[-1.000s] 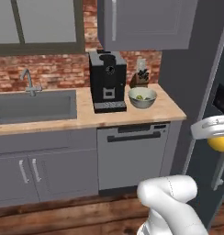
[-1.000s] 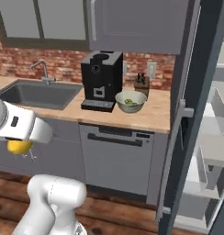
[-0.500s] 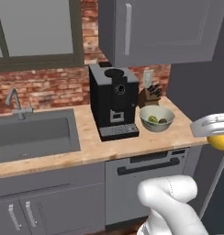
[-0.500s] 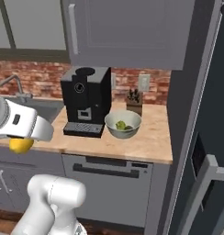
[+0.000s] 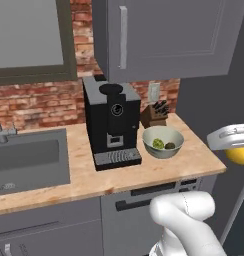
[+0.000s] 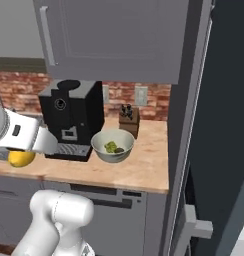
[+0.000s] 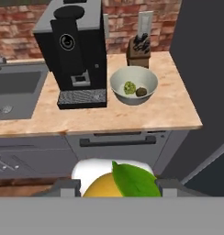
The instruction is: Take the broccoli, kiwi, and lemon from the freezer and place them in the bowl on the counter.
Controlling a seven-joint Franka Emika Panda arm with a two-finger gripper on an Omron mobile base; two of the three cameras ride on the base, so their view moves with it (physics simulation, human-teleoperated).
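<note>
Lemon [image 7: 118,184]: small, firm, smooth-skinned, likely light and prone to roll; tool [image 7: 117,188] pinches it across its middle; bowl [image 7: 133,85] near counter's [image 7: 169,112] right edge holds broccoli [image 7: 129,87] and kiwi [image 7: 141,92].

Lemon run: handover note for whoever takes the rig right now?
Gripper: shut on the lemon, carried in the air in front of the counter, short of the bowl.
Bowl: on the counter, right of the coffee machine, in front of the knife block.
Done: broccoli and kiwi are in the bowl.
Left: bring the lemon over the bowl and release it. The freezer stands right of the counter; its door looks open in the right base view.
</note>
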